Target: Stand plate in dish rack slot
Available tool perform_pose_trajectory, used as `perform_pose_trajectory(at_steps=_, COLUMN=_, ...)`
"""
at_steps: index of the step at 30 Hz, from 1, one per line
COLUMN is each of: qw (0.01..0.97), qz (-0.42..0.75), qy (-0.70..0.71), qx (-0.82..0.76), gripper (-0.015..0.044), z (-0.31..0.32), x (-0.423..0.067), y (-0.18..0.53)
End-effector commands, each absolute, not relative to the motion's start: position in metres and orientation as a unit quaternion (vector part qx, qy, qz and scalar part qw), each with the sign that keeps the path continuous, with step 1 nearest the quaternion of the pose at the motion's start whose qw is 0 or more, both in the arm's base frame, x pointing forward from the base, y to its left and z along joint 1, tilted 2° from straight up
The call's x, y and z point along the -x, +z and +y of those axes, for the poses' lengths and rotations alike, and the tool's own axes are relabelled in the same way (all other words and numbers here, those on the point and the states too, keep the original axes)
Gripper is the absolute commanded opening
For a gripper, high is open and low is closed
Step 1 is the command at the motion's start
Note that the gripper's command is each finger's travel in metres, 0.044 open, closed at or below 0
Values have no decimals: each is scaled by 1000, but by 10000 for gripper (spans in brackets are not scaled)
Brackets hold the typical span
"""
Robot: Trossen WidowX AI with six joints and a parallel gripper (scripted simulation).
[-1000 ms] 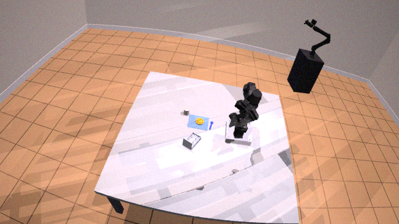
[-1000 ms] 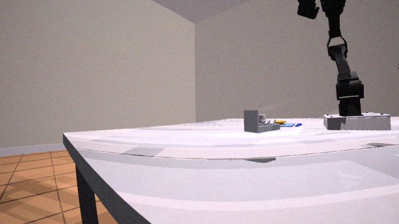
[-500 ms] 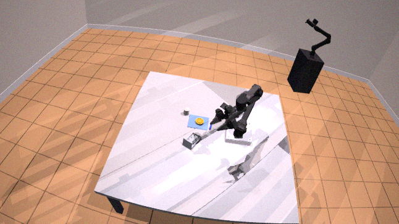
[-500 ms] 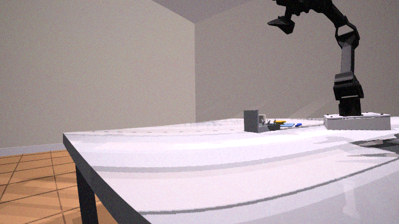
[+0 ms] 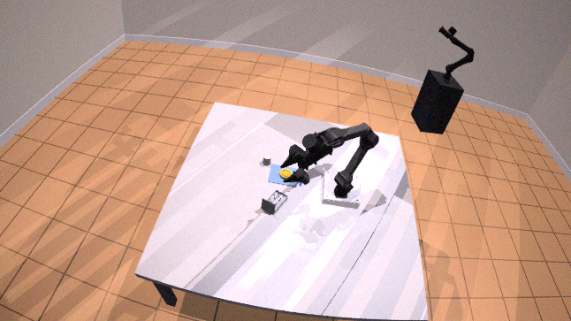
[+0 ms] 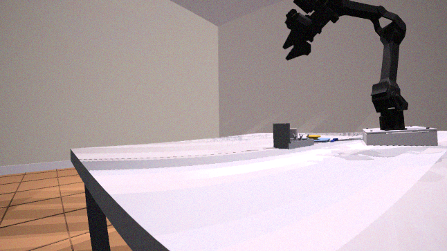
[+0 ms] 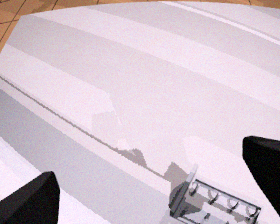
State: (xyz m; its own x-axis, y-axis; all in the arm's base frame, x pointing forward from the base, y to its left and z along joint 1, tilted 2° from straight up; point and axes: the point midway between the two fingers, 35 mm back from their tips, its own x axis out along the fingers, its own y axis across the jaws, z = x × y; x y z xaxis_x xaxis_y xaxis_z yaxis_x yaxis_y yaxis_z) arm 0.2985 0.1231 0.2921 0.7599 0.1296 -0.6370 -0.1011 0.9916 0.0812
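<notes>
White table [image 5: 247, 251]: dish rack [image 5: 274, 202], blue mat [image 5: 277, 173], cup [image 5: 267, 160].

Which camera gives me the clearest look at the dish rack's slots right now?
The wrist view: the dish rack lies close below the open gripper, its rails seen from above. The top view shows it small. The exterior view shows it side-on, its slots hard to make out.

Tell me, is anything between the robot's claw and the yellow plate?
No. In the exterior view, the open gripper hangs high above the plate; only air lies between.
</notes>
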Motion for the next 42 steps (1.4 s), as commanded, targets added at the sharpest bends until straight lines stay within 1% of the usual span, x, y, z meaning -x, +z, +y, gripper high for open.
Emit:
perform_pose_trajectory(at_steps=1, qw=917, qz=397, qy=22, qx=14, gripper=400, z=85, x=-316, y=272)
perform_pose_trajectory(at_steps=7, qw=880, qz=473, qy=-19, qx=40, gripper=400, z=30, x=-327, y=247)
perform_pose_trajectory(at_steps=13, qw=833, qz=550, qy=-44, qx=43, gripper=400, z=-28, x=-325, y=224)
perform_pose_trajectory(at_steps=18, qw=788, qz=613, qy=-52, qx=25, gripper=400, z=-77, x=-312, y=206)
perform_pose_trajectory(at_steps=25, qw=730, qz=682, qy=-42, qx=-29, gripper=400, z=-137, x=-281, y=185)
perform_pose_trajectory(at_steps=34, qw=725, qz=687, qy=-40, qx=-36, gripper=400, z=-143, x=-279, y=176)
perform_pose_trajectory(at_steps=42, qw=725, qz=687, qy=-40, qx=-35, gripper=400, z=-146, x=-271, y=85)
